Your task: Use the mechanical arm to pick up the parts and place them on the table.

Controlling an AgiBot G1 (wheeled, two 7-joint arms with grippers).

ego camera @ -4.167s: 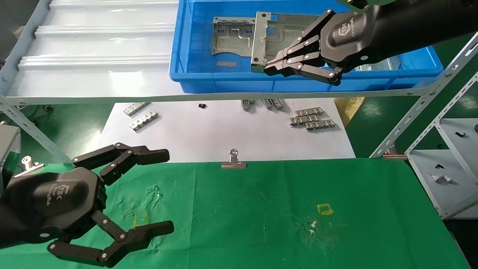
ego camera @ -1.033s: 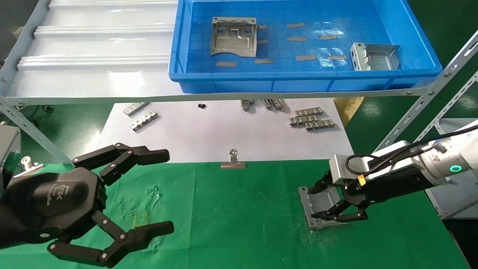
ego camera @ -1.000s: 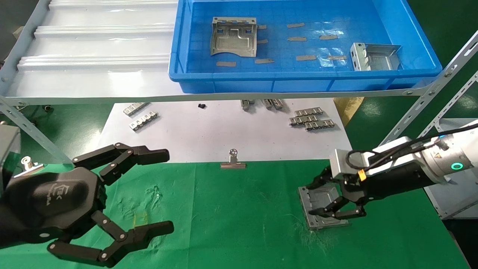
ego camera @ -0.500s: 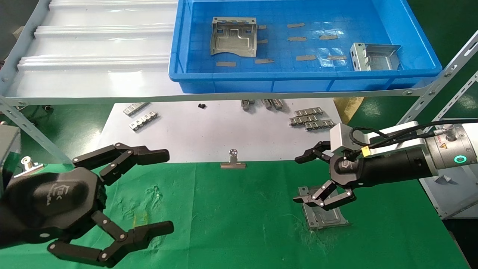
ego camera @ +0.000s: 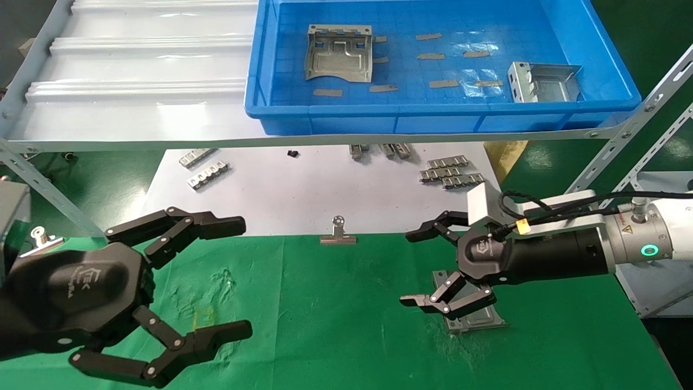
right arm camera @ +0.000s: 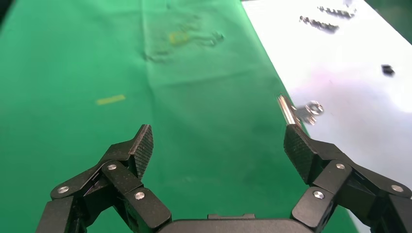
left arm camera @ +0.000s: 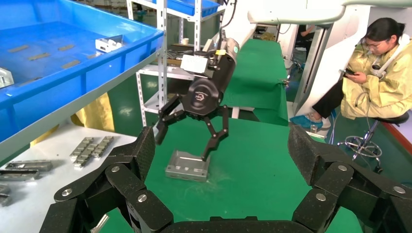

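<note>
One silvery part (ego camera: 479, 320) lies flat on the green table (ego camera: 352, 325) at the right. My right gripper (ego camera: 410, 269) is open and empty, hovering just above the part's left end and apart from it. The left wrist view shows that part (left arm camera: 187, 167) under the right gripper (left arm camera: 183, 145). Two more parts lie in the blue tray (ego camera: 433, 122) on the shelf: one at the back left (ego camera: 338, 53), one at the right (ego camera: 544, 81). My left gripper (ego camera: 241, 276) is open and empty, parked over the table's near left. The right wrist view shows open fingers (right arm camera: 143, 143) over green cloth, with the clip and part of the white sheet.
A white paper sheet (ego camera: 325, 189) behind the table carries small ridged strips (ego camera: 452, 173). A binder clip (ego camera: 338, 233) holds the cloth's far edge. A slanted rack post (ego camera: 622, 130) and grey shelves stand at the right. A seated person (left arm camera: 379, 73) is beyond the table.
My right gripper brought a part from the tray down to the table, let go of it, opened, and has risen and shifted left off it. The left arm has not moved.
</note>
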